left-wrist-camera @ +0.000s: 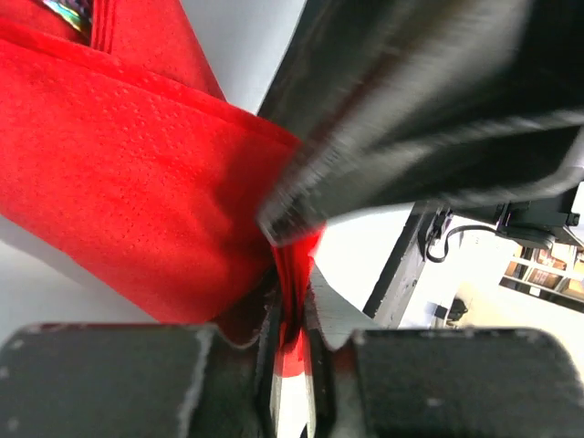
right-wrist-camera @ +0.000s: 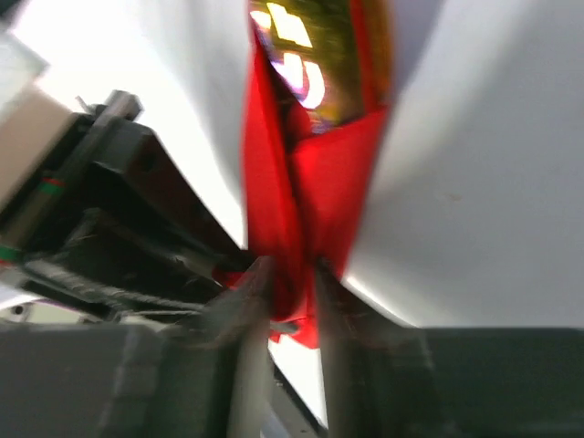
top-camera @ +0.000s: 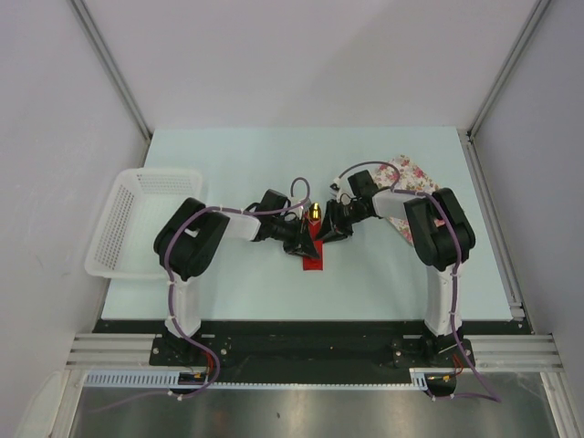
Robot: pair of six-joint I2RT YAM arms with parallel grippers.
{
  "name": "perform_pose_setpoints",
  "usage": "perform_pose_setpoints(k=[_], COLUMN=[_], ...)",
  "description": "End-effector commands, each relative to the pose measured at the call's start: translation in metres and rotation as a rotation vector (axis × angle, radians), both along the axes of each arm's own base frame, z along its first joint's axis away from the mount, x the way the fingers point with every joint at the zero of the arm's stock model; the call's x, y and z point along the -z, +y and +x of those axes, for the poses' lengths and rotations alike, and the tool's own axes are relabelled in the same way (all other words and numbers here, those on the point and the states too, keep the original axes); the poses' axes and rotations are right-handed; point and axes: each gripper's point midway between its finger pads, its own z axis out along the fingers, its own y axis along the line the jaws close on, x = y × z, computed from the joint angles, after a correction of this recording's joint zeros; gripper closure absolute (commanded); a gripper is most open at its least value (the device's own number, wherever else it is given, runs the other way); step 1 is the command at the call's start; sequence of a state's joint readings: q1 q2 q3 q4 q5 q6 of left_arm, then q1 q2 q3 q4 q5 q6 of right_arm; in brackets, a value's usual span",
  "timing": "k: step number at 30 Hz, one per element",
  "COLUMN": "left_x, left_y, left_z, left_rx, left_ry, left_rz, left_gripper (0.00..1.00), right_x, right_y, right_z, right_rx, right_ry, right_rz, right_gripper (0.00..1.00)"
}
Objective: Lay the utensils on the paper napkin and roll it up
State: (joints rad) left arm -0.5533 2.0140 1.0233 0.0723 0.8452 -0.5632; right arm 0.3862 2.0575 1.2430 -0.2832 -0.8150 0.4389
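Observation:
The red paper napkin [top-camera: 312, 254] lies folded at the table's middle, between both grippers. My left gripper [top-camera: 305, 239] is shut on a fold of the napkin [left-wrist-camera: 137, 182], pinched between its fingers [left-wrist-camera: 347, 319]. My right gripper [top-camera: 325, 234] is shut on the napkin [right-wrist-camera: 319, 182] from the other side, touching the left one. The spoon's gold bowl [top-camera: 315, 212] sticks out of the napkin's far end and shows in the right wrist view [right-wrist-camera: 310, 55]. A glint of shiny metal [left-wrist-camera: 66, 14] shows inside the fold. The fork is hidden.
A white plastic basket [top-camera: 146, 219] stands at the table's left edge. A white floral cloth [top-camera: 412, 178] lies at the right, partly under the right arm. White walls close in the table's far side and both flanks.

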Motion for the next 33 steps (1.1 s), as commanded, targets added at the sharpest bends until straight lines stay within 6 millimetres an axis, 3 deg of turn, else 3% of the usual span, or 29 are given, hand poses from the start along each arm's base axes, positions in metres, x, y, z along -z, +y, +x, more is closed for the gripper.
perform_pose_setpoints(k=[1, 3, 5, 6, 9, 12, 15, 20, 27, 33], left_x=[0.017, 0.01, -0.015, -0.019, -0.056, -0.087, -0.1, -0.087, -0.059, -0.04], left_y=[0.008, 0.008, 0.005, 0.009, 0.013, 0.022, 0.028, 0.033, 0.027, 0.024], left_z=[-0.027, -0.029, -0.016, -0.022, -0.005, 0.007, 0.011, 0.011, 0.0, -0.004], left_rx=[0.049, 0.047, -0.003, -0.01, -0.07, -0.106, -0.123, -0.175, -0.195, -0.183], left_ry=[0.038, 0.033, -0.004, 0.019, -0.045, -0.123, -0.139, -0.089, 0.007, 0.037], left_rz=[0.071, 0.032, -0.062, -0.098, -0.202, -0.256, -0.28, -0.249, -0.208, -0.157], left_gripper=[0.8, 0.73, 0.66, 0.59, 0.52, 0.51, 0.52, 0.57, 0.83, 0.89], right_x=[0.009, 0.015, 0.022, 0.023, 0.028, 0.031, 0.033, 0.035, 0.034, 0.035], right_y=[-0.005, -0.008, -0.011, -0.013, -0.016, -0.017, -0.017, -0.019, -0.022, -0.023], right_z=[0.001, 0.0, -0.001, -0.001, -0.004, -0.006, -0.007, -0.009, -0.01, -0.01], right_rx=[-0.028, -0.038, -0.038, -0.039, -0.044, -0.045, -0.046, -0.027, -0.009, -0.008], right_ry=[-0.027, -0.031, -0.023, -0.023, -0.017, -0.018, -0.014, 0.009, 0.019, 0.021], right_rz=[-0.05, -0.07, -0.084, -0.085, -0.095, -0.101, -0.101, -0.086, -0.071, -0.067], right_gripper=[0.85, 1.0, 1.0, 1.0, 1.0, 1.0, 1.0, 1.0, 1.0, 1.0])
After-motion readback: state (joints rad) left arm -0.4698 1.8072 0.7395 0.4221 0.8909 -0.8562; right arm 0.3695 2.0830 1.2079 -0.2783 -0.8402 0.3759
